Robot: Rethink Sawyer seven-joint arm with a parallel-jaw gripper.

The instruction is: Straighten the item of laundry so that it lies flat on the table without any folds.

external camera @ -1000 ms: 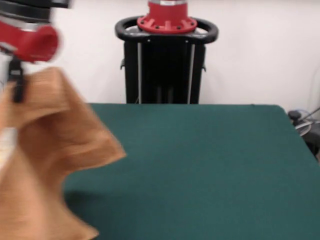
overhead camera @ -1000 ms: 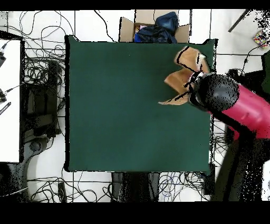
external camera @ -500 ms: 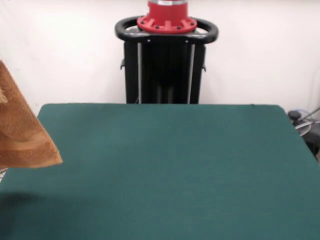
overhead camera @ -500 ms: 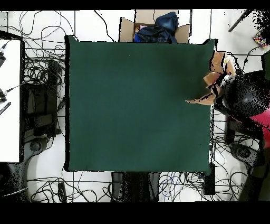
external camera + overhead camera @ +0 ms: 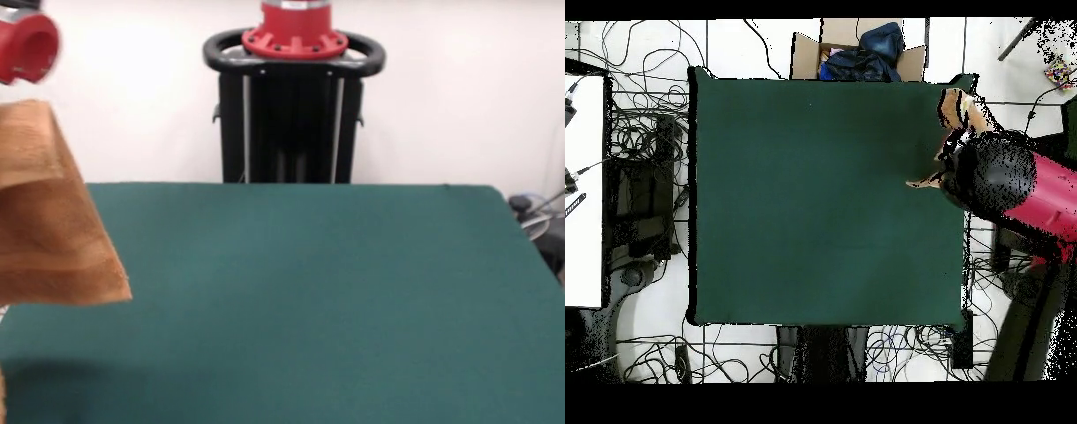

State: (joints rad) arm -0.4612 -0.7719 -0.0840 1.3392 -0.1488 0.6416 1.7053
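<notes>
The orange-tan towel point(image 5: 48, 230) hangs in the air at the left edge of the front view, bunched and folded, with its lower corner over the table's left edge. In the overhead view only scraps of the towel point(image 5: 953, 108) show beside the arm at the table's right edge. My gripper point(image 5: 12, 99) holds the towel from above, under the red wrist point(image 5: 26, 42). The jaws are outside the front view. The dark green table point(image 5: 353, 291) is bare; it also shows in the overhead view point(image 5: 815, 200).
The black pedestal point(image 5: 294, 106) stands at the table's far side. A cardboard box with dark clothes point(image 5: 857, 52) sits beyond the table's top edge in the overhead view. Cables cover the floor, and a white desk point(image 5: 585, 190) stands at the left.
The arm swung the towel out past the table's edge, then back a little toward the table. The red wrist shows again and the towel hangs a little further in.
</notes>
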